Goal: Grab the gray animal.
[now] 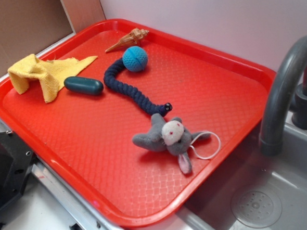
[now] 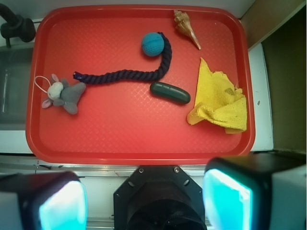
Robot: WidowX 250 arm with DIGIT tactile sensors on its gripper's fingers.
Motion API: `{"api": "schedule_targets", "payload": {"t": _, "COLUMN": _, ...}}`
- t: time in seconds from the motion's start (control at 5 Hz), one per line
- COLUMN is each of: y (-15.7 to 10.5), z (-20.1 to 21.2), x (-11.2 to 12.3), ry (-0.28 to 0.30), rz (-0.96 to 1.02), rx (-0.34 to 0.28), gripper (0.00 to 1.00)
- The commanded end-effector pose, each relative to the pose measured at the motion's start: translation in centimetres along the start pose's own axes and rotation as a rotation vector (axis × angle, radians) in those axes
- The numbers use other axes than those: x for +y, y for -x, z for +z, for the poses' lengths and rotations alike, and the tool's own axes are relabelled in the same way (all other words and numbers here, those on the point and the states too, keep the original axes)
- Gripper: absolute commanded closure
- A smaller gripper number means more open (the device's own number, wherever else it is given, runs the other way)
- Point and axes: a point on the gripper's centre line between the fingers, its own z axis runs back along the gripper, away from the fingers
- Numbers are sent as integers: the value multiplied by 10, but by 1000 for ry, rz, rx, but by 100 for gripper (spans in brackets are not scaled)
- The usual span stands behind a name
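The gray animal point(image 1: 165, 137) is a small plush with a whitish face, pink-lined ears and a white cord loop. It lies on the red tray point(image 1: 98, 158) near the right edge. In the wrist view the gray animal point(image 2: 64, 94) sits at the tray's left side. My gripper point(image 2: 144, 201) hangs high above the tray's near rim, open, with nothing between its cyan pads point(image 2: 228, 199). It is far from the toy and does not show in the exterior view.
Also on the red tray point(image 2: 134, 139): a dark blue rope snake point(image 1: 129, 90), a blue ball point(image 1: 135, 58), a dark green capsule point(image 1: 83, 85), a yellow cloth point(image 1: 44, 76) and a seashell point(image 1: 129, 39). A gray sink point(image 1: 262, 205) and faucet point(image 1: 286, 81) stand to the right.
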Motion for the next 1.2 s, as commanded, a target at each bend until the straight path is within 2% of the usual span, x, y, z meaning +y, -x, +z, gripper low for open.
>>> {"api": "schedule_targets", "payload": {"t": 0.0, "y": 0, "z": 0, "x": 0, "ry": 0, "rz": 0, "rx": 0, "gripper": 0}}
{"api": "schedule_targets", "payload": {"t": 0.2, "y": -7, "z": -4, "x": -14, "ry": -88, "rz": -196, "rx": -39, "gripper": 0}}
{"api": "schedule_targets", "payload": {"t": 0.4, "y": -18, "z": -18, "x": -27, "ry": -82, "rz": -440, "rx": -125, "gripper": 0}}
{"api": "schedule_targets", "payload": {"t": 0.6, "y": -38, "z": -40, "x": -44, "ry": -89, "rz": -606, "rx": -149, "gripper": 0}}
{"api": "schedule_targets", "payload": {"t": 0.8, "y": -54, "z": -60, "x": -56, "ry": 8, "rz": -800, "rx": -193, "gripper": 0}}
{"api": "schedule_targets", "payload": {"t": 1.0, "y": -74, "z": -88, "x": -78, "ry": 64, "rz": -996, "rx": -202, "gripper": 0}}
